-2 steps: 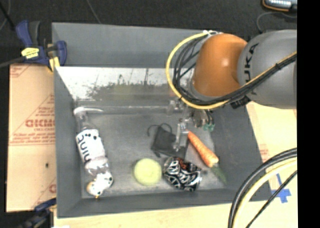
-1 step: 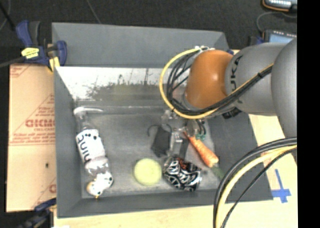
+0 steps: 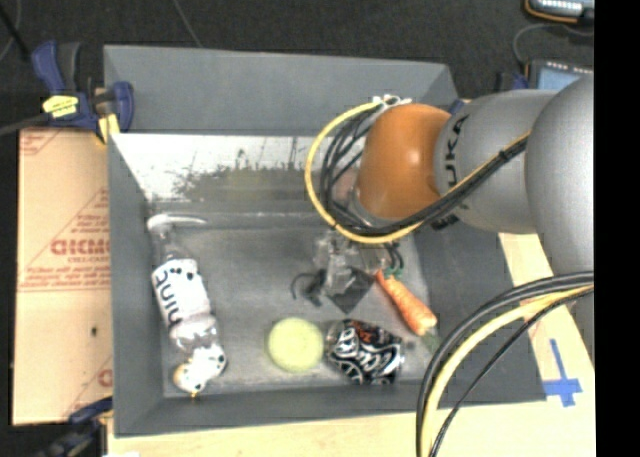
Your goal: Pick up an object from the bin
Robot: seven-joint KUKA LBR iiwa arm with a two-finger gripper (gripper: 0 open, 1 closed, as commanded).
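Arm enters from the right, wrist bent straight down. Jaws low over floor of grey metal bin, centre-right, just beside orange carrot-shaped toy. Spread or pressed together: cannot tell. Black-and-white crumpled wrapper near.

Bottle left, ball front, carrot right of pincer

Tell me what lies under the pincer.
Under the pincer: grey bin floor and a small dark shape, with an orange carrot just beside it. The arm's orange cover hides the floor behind.
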